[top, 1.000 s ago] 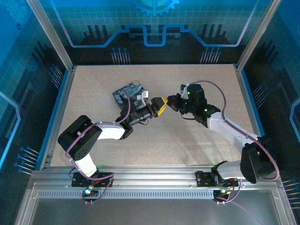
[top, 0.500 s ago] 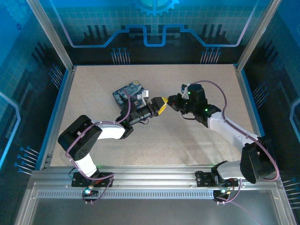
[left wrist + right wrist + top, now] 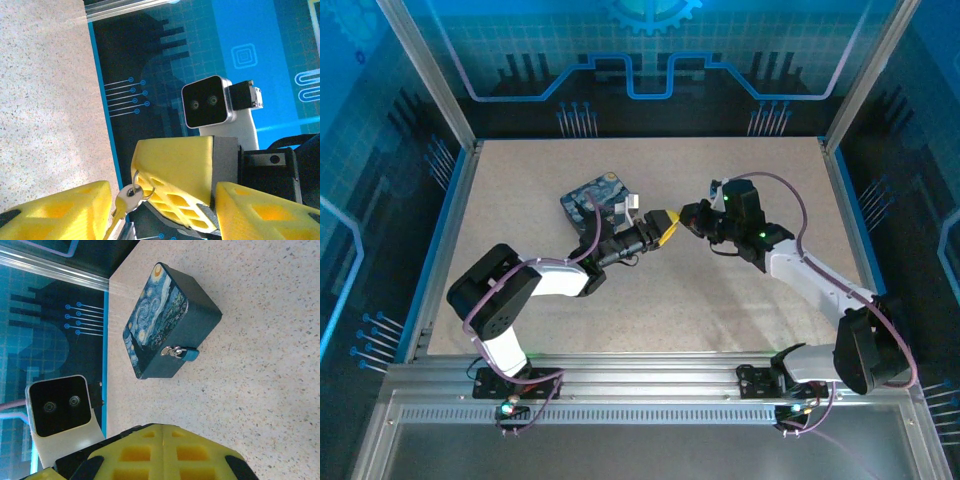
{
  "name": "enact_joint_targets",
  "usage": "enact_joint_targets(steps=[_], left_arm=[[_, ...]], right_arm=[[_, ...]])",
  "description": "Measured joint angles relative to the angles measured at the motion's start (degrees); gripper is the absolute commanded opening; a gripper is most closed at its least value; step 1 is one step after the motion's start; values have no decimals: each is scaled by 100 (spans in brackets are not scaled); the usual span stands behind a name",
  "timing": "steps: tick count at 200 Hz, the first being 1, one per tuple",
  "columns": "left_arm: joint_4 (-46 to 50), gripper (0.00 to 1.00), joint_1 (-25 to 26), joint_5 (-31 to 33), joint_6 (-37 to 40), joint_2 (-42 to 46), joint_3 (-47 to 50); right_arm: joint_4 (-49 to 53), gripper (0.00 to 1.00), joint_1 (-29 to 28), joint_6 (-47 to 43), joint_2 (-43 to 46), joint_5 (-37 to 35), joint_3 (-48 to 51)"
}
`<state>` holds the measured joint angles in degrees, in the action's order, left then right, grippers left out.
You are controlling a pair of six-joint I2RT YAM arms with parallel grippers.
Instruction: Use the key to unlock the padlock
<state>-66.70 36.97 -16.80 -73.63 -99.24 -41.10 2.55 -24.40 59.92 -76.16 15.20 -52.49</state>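
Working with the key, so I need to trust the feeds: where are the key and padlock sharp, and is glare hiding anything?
Left wrist: key fairly sharp against the dark wall; table beside it washed out by bright light. Right wrist: padlock and tin crisp, glare streak only along the table's edge. Top external: even light, key and padlock too small to read.

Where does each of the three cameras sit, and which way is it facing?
Top external: above, behind the bases, looking down at the table; both arms, left gripper close to right gripper by the tin.
Left wrist: on left arm, facing the right gripper; left fingers flank the key.
Right wrist: on right arm, facing tin and padlock; right fingers at the bottom.
Shared: top and right wrist views both show the tin.
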Motion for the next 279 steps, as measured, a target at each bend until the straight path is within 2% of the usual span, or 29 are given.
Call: enact_joint_targets(steps=[212, 257, 279], left_arm=[[-37, 27, 39, -57, 4, -15, -90], [-37, 25, 39, -63, 7, -20, -92], [-31, 30, 39, -61, 13, -20, -92]], right_arm=[[175, 0, 85, -59, 144, -127, 52], [188, 0, 96, -59, 190, -114, 52], [190, 0, 96, -59, 236, -109, 52]])
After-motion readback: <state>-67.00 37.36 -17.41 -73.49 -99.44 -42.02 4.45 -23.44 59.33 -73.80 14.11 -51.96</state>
